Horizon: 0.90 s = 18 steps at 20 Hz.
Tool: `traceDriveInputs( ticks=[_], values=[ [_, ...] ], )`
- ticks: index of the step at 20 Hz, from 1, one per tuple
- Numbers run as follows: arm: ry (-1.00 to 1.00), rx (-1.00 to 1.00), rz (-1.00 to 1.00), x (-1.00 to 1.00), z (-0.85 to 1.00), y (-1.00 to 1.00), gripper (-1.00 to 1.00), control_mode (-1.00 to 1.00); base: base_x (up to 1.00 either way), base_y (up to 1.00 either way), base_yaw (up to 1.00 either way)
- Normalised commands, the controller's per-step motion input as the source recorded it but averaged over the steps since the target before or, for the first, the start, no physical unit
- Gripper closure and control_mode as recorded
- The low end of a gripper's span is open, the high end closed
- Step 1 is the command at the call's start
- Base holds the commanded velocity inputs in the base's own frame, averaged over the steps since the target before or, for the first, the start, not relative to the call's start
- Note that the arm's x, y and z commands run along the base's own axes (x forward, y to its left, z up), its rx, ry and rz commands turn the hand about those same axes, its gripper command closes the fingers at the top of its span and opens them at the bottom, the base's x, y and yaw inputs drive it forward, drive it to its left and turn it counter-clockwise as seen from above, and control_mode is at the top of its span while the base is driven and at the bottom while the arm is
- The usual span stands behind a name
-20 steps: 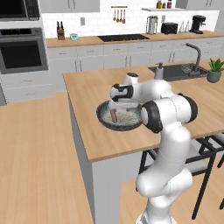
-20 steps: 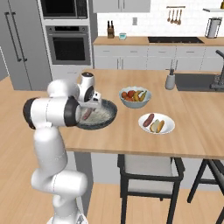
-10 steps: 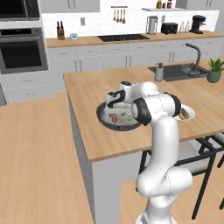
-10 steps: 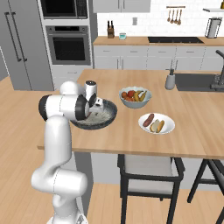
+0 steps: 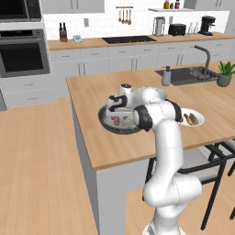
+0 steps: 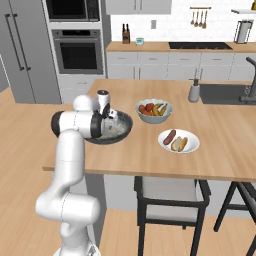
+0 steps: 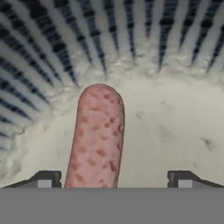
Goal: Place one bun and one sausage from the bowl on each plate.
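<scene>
The fingers (image 7: 114, 178) hang low inside the dark bowl (image 5: 106, 123), spread wide apart, with one tip (image 7: 43, 179) at the left and the other at the right of the hand view's bottom edge. Between them lies a sausage (image 7: 96, 138), reddish and speckled, resting on the bowl's pale speckled floor and pointing away from the hand toward the ribbed dark wall; it sits closer to the left tip than to the right one, and neither tip is seen touching it. In the left base view the same sausage (image 5: 116, 120) shows as a small red shape in the bowl, just below the hand. The bowl (image 6: 122, 134) stands on the wooden tabletop (image 6: 150, 160) toward its left end, near the front edge. To its right, well apart, a white plate (image 6: 190, 148) carries another sausage (image 6: 169, 137) and a bun (image 6: 183, 144) lying side by side. Farther back, between bowl and plate, a pale fruit bowl (image 6: 154, 117) holds mixed fruit. In the left base view the white plate (image 5: 199, 116) peeks out from behind the arm at the right. A soap bottle (image 6: 193, 91) stands at the far side of the tabletop beside the sink (image 5: 183, 76).
</scene>
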Motion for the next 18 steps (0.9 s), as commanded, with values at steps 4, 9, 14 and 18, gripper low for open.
traceDriveInputs(
  ticks=[4,9,14,18],
  values=[
    [0.00,0.02,-0.20,-0.24,-0.82,0.01,1.00,-1.00,0.00,0.00,0.00],
    [0.00,0.05,-0.21,-0.37,-0.73,-0.04,1.00,-1.00,0.00,0.00,0.00],
    [-0.09,0.10,-0.32,-0.93,-0.44,-0.29,1.00,-1.00,0.00,0.00,0.00],
    [-0.02,0.06,-0.33,-0.85,-0.35,-0.21,1.00,-1.00,0.00,0.00,0.00]
  ],
)
